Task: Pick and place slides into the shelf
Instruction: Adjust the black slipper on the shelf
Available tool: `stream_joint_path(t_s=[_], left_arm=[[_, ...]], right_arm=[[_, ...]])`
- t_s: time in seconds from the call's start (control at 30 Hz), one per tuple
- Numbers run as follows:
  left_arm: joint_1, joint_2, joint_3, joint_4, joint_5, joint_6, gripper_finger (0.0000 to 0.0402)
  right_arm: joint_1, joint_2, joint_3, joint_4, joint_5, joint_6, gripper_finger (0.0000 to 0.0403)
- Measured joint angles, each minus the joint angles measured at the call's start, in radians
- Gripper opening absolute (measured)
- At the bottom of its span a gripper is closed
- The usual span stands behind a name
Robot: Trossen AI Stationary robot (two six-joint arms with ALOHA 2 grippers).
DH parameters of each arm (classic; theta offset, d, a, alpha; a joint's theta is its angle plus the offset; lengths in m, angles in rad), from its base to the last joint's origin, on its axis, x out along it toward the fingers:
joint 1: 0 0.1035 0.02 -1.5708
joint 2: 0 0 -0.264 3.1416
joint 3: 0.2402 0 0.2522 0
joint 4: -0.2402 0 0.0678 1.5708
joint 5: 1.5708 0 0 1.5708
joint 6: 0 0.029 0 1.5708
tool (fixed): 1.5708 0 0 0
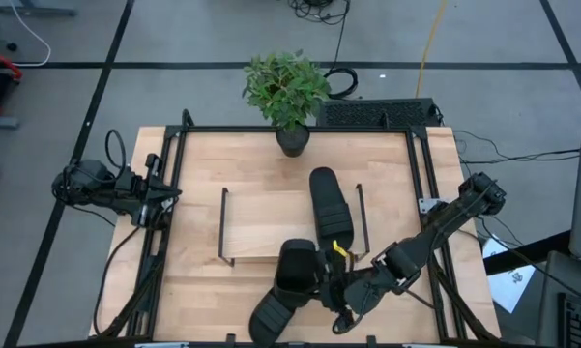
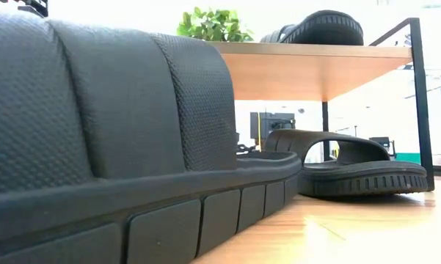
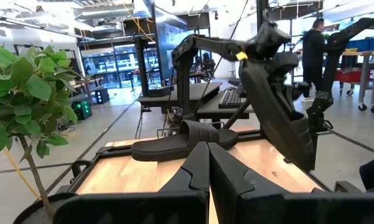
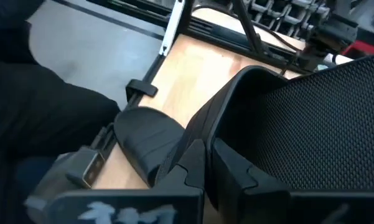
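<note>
Four matte black slides show. One lies on the shelf's wood board (image 1: 271, 227), toward its right wire frame (image 1: 327, 203), and also appears in the low view (image 2: 323, 26). A second rests sole-down on the table under the board (image 2: 352, 165). A third lies at the table's near edge (image 1: 269, 317), filling the low view's left (image 2: 95, 125). My right gripper (image 1: 331, 280) is shut on the fourth slide (image 1: 296, 266), in front of the shelf. My left gripper (image 3: 208, 174) is shut and waits at the table's left edge (image 1: 159, 198). My right gripper pinches the fourth slide by the edge of its ribbed strap band (image 4: 202, 134), with its fingers (image 4: 190, 165) coming from the table's right. The slide is lifted clear and hangs steeply tilted below the arm (image 3: 277, 112), its dotted footbed (image 4: 323, 124) facing the wrist camera.
A potted plant (image 1: 288, 92) stands at the table's far edge behind the shelf. Black frame rails run along the table's left (image 1: 169, 193) and right (image 1: 425, 184) sides. The shelf board's left half is bare. A person stands in the room beyond (image 3: 314, 43).
</note>
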Motion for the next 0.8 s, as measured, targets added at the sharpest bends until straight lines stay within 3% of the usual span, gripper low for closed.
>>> stream_joint_path(t_s=[0.23, 0.5, 0.6, 0.8], left_arm=[[0.000, 0.000, 0.000, 0.001, 0.000, -0.001, 0.0005], [0.000, 0.000, 0.000, 0.001, 0.000, -0.004, 0.0005], [0.000, 0.000, 0.000, 0.002, 0.000, -0.004, 0.0005], [0.000, 0.000, 0.000, 0.002, 0.000, 0.015, 0.0005]], right_arm=[[-0.117, -0.007, 0.156, -0.156, -0.246, 0.016, 0.0001], [-0.270, -0.080, 0.165, -0.171, -0.470, -0.005, 0.0002], [-0.334, -0.097, 0.165, -0.188, -0.599, -0.010, 0.0003], [-0.476, -0.107, 0.164, -0.177, -0.738, -0.007, 0.0003]])
